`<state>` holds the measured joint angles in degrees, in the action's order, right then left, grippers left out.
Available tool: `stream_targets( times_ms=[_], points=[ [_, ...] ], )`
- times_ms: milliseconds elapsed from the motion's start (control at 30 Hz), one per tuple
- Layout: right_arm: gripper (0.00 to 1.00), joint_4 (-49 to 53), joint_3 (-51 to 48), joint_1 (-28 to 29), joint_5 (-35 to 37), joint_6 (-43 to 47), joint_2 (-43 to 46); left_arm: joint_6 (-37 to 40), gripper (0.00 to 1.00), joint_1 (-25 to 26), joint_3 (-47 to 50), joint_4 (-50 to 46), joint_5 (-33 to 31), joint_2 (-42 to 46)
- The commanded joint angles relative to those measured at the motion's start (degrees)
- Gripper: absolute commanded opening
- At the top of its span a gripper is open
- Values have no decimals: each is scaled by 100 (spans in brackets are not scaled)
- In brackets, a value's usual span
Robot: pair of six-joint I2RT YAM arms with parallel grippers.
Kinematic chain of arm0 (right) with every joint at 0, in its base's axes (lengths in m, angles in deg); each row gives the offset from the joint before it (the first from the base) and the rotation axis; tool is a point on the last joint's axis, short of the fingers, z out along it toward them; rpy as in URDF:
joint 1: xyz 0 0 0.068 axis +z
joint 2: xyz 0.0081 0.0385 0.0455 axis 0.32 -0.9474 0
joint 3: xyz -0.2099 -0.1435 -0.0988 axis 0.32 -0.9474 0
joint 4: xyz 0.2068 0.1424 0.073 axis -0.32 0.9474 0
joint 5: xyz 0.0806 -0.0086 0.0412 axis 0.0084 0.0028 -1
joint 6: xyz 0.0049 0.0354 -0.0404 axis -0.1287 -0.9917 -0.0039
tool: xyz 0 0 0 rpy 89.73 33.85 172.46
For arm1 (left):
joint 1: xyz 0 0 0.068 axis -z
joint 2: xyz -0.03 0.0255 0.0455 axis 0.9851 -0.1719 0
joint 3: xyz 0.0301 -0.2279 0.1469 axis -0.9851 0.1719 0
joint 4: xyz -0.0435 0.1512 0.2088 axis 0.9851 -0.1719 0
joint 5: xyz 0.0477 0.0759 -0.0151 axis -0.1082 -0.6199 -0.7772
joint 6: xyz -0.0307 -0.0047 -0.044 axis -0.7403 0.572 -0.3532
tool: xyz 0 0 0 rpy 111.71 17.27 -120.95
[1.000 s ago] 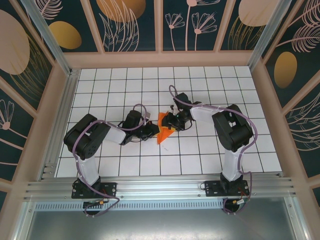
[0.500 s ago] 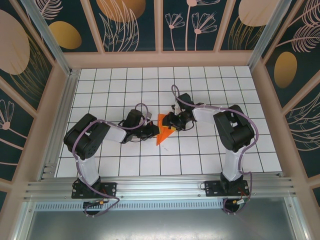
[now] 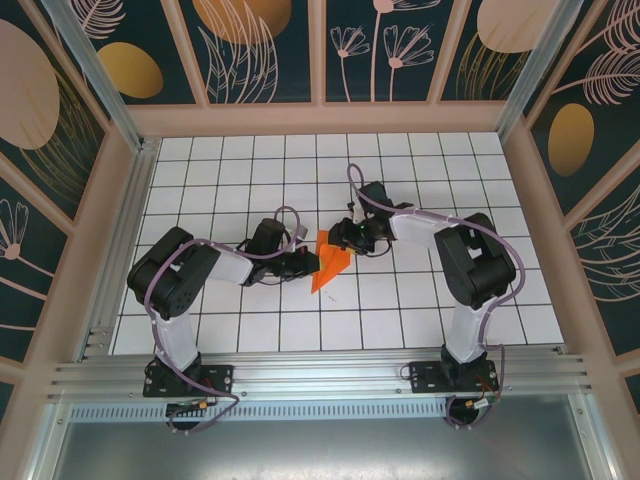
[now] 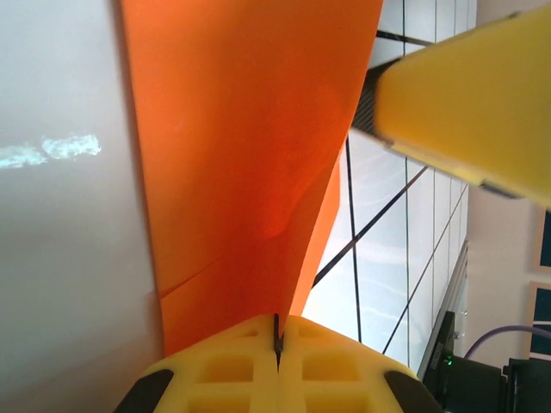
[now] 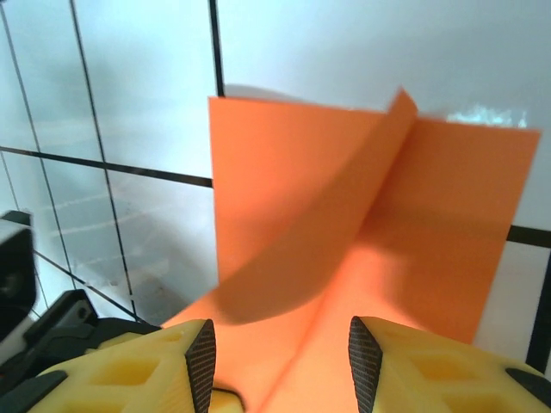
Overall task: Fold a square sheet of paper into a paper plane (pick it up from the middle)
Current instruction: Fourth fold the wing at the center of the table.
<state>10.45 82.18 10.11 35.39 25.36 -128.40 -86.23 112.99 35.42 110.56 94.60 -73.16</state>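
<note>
Up goes the right gripper (image 3: 341,237) compared with a second ago, and from above the orange sheet (image 3: 329,264) now reads as a broader wedge. It sits mid-table between the two wrists.

Left gripper (image 4: 277,348): pads pressed flat together, pinching the sheet's near edge, and the paper rises away from them in a soft curve. Right side, wrist view: the yellow fingers (image 5: 203,361) stand partly apart and the sheet runs into the gap between them. Nothing is clamped there, as far as I can tell. One flap lifts along a diagonal fold.

This is featherweight stuff, I'd judge. It's limp where single and stiffer where the layers double. A hard pinch would likely crumple it and a sideways tug could tear it. The best hold looks to be on the folded ridge or a doubled edge, not a loose corner.

Underneath is the table (image 3: 250,330), glossy white tile with a black grid. That's hard and flat, good for pressing a crease, though probably slick enough for paper to skate. The patterned walls (image 3: 260,60) stand well apart on three sides. The only crowding is the two wrists, close together.
</note>
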Motion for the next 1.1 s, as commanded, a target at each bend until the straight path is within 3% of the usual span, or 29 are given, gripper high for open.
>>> stream_targets(
  times_ms=[0, 600, 933, 1067],
  points=[
    [47, -77, 23, -7, 118, 208, 148, 323, 0, -45, -102, -204, 180, 4],
    [49, -135, 12, -10, 20, 700, -333, 265, 0, -45, -139, -77, 374, -75],
    [43, 167, 96, 48, 718, 44, -575, -102, 33, -47, 155, 211, -69, 442],
    [40, 409, 168, 70, 994, -220, -719, -14, 39, -45, 360, -74, -628, 838]
  ],
)
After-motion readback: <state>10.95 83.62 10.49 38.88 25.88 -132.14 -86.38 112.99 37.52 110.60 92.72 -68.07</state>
